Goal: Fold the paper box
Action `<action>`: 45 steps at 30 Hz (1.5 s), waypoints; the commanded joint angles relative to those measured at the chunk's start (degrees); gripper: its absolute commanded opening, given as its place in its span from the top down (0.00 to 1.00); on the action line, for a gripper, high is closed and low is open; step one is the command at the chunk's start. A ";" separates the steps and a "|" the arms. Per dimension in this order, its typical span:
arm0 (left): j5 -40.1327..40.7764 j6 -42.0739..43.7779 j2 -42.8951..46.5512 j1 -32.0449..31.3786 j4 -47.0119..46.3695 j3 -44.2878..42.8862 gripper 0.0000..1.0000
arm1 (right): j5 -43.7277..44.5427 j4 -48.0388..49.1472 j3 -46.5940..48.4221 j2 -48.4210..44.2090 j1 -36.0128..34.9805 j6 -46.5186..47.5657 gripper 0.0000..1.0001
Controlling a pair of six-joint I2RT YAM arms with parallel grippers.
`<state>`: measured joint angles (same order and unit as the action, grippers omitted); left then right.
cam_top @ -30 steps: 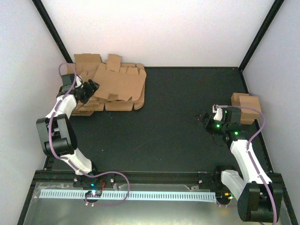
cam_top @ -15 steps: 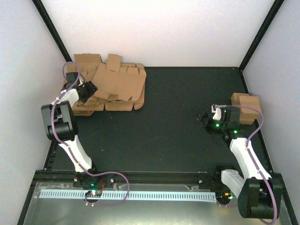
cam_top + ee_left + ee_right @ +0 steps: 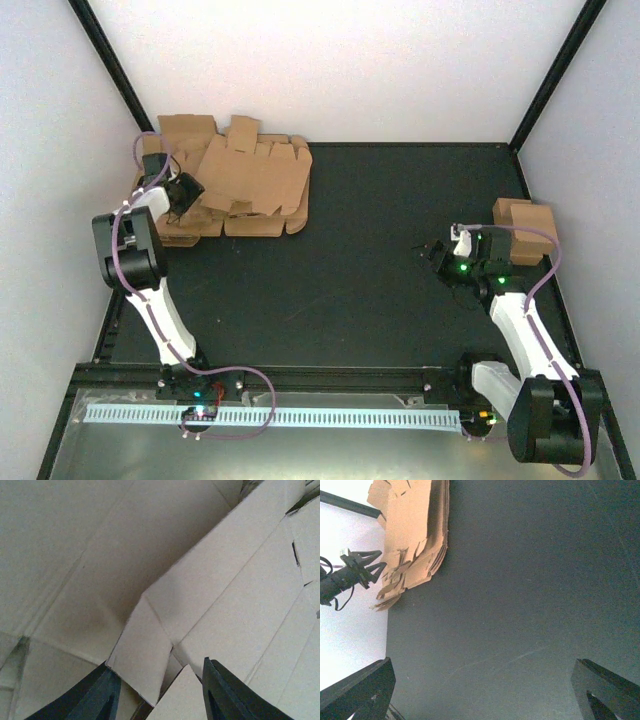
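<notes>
Seen from above, the left arm reaches to the far-left corner of the dark bench point(image 3: 370, 280), its tool point(image 3: 183, 192) set against the left edge of a pile of flat cardboard blanks point(image 3: 265, 222). The paper box point(image 3: 245, 172) is a flat die-cut blank lying askew on top of that pile, its flaps and tabs unfolded. Across the bench, the right tool point(image 3: 437, 254) hangs above the bare dark surface with its fingers spread wide, gripping nothing. Just beyond it, folded brown boxes point(image 3: 525, 228) sit at the right edge. From the left wrist, pale cardboard fills the picture. The left tool point(image 3: 157, 667) has its two dark fingers point(image 3: 102, 695) partly apart, and a creased flap, apparently belonging to the paper box point(image 3: 142, 647), stands up between them. Whether the pads are actually pinching that flap cannot be told from this close, cramped view. From the right wrist, the right tool point(image 3: 482, 664) shows a finger at each lower corner of the frame, well apart, with only open bench point(image 3: 520, 580) between them. The pile of blanks point(image 3: 415, 535) lies far off at the upper left against the white wall.
</notes>
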<state>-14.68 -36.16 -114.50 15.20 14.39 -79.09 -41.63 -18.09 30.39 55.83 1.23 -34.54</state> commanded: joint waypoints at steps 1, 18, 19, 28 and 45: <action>-0.74 -2.00 -2.07 0.51 -3.38 -2.77 0.56 | 0.42 -0.78 1.23 0.59 -0.36 1.17 0.00; -1.13 -2.95 1.29 0.64 -4.68 -2.25 0.99 | 1.12 -2.15 2.03 0.08 -0.35 1.52 0.00; -2.37 -3.06 2.24 0.62 -5.17 -1.83 0.99 | 1.11 -2.32 2.16 -0.01 -0.32 1.50 0.00; -12.16 -9.31 14.41 0.29 -11.34 3.43 0.98 | 0.92 -3.66 3.59 -1.56 -0.35 1.10 0.00; -26.08 -21.71 51.48 -11.49 -24.01 44.23 0.90 | -2.64 -3.14 3.53 -4.55 -3.08 -0.25 0.01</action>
<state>-38.13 -54.83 -70.15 9.34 -7.25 -43.59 -42.57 -21.45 33.19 52.29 -0.34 -33.80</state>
